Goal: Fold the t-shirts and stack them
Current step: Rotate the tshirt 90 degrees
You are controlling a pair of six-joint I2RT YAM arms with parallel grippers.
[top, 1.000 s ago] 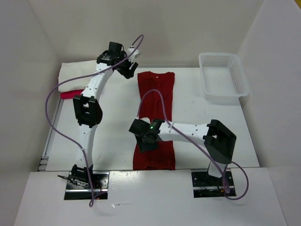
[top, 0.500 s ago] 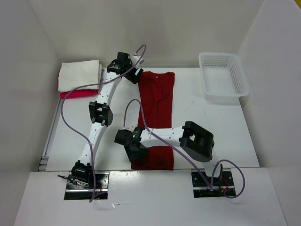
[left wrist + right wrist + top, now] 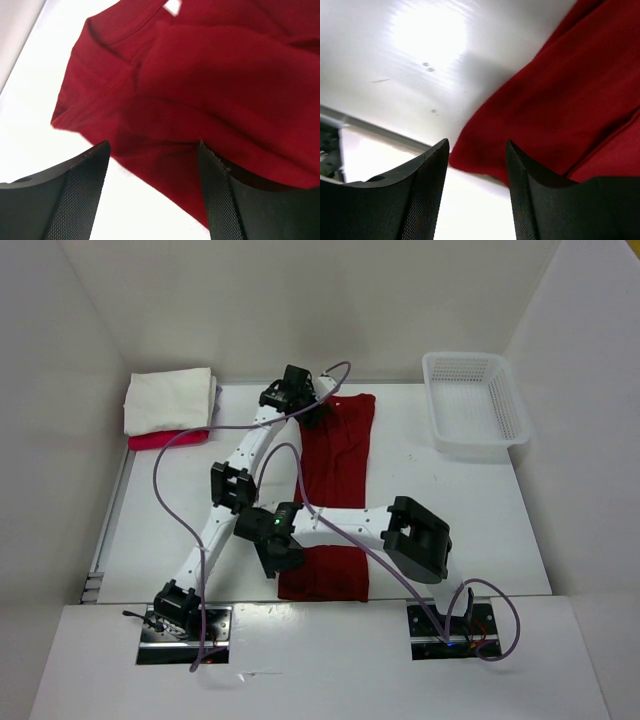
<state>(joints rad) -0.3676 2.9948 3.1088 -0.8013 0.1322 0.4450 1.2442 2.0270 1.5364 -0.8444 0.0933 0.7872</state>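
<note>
A dark red t-shirt (image 3: 340, 455) lies flat as a long narrow strip down the middle of the table. My left gripper (image 3: 312, 408) hovers at its far left corner. In the left wrist view the jaws (image 3: 152, 165) stand open, with the shirt's edge (image 3: 215, 90) running across the gap. My right gripper (image 3: 277, 555) is at the near left corner, open, and the shirt's corner (image 3: 570, 110) lies just beyond its fingertips (image 3: 427, 175). At the far left, a folded cream white t-shirt (image 3: 167, 400) rests on a folded magenta-pink one (image 3: 165, 439).
A white lattice basket (image 3: 476, 405) stands at the far right of the white table (image 3: 450, 510). White walls close in the table on three sides. The right arm's forearm (image 3: 418, 538) reaches across the shirt's near half.
My left gripper swung right from beside the folded stack to the red shirt's far left corner. My right gripper slid left and nearer, off the shirt's middle to its near left corner.
</note>
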